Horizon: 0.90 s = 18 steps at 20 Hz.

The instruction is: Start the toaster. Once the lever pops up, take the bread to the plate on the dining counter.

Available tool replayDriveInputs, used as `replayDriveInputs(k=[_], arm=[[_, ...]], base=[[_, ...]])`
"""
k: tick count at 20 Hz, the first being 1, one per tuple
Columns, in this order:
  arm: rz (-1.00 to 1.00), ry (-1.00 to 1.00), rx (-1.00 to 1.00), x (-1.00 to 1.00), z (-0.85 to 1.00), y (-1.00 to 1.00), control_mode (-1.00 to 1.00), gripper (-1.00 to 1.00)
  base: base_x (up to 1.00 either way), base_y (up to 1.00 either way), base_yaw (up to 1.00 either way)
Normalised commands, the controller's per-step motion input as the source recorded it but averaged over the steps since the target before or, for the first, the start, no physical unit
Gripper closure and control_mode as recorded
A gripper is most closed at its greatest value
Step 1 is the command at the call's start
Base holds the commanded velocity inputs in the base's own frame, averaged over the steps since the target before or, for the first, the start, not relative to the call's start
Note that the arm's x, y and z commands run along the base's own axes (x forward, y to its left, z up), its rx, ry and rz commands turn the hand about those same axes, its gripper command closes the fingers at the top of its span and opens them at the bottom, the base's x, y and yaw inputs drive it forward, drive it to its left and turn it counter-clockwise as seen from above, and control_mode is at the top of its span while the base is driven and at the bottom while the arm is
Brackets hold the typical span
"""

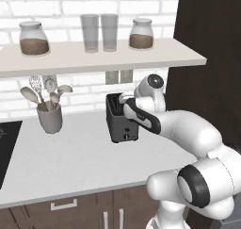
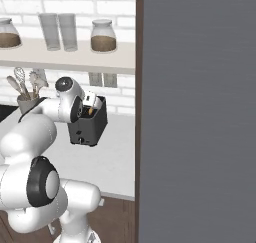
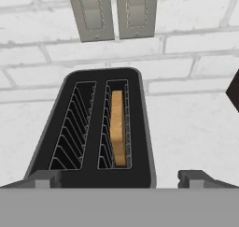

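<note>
In the hand view the gripper (image 3: 119, 177) is seen with its jaws spread wide and nothing between them, one dark fingertip at seven o'clock and the other at five o'clock, poised just above the toaster (image 3: 93, 132). The bread (image 3: 118, 127) is seated upright in the slot toward three o'clock, its golden edge showing among the wire guides; the slot toward nine o'clock is bare. In the left base view the toaster (image 1: 120, 119) is set on the white worktop (image 1: 70, 162), partly hidden by the arm at three o'clock. A grey utensil cup (image 1: 50, 116) is placed well apart at nine o'clock. Farther back, at twelve o'clock, two wall outlets (image 3: 112, 11) are mounted on the white brick wall (image 3: 186, 58).
</note>
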Motion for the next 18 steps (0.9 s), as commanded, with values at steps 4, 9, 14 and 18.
replayDriveInputs(k=[4, 9, 14, 18], arm=[[0.00, 0.00, 0.00, 0.00, 0.00, 0.00, -1.00, -1.00], [0.00, 0.00, 0.00, 0.00, 0.00, 0.00, -1.00, -1.00], [0.00, 0.00, 0.00, 0.00, 0.00, 0.00, -1.00, -1.00], [0.00, 0.00, 0.00, 0.00, 0.00, 0.00, -1.00, -1.00]], base=[[0.00, 0.00, 0.00], [0.00, 0.00, 0.00], [0.00, 0.00, 0.00], [0.00, 0.00, 0.00]])
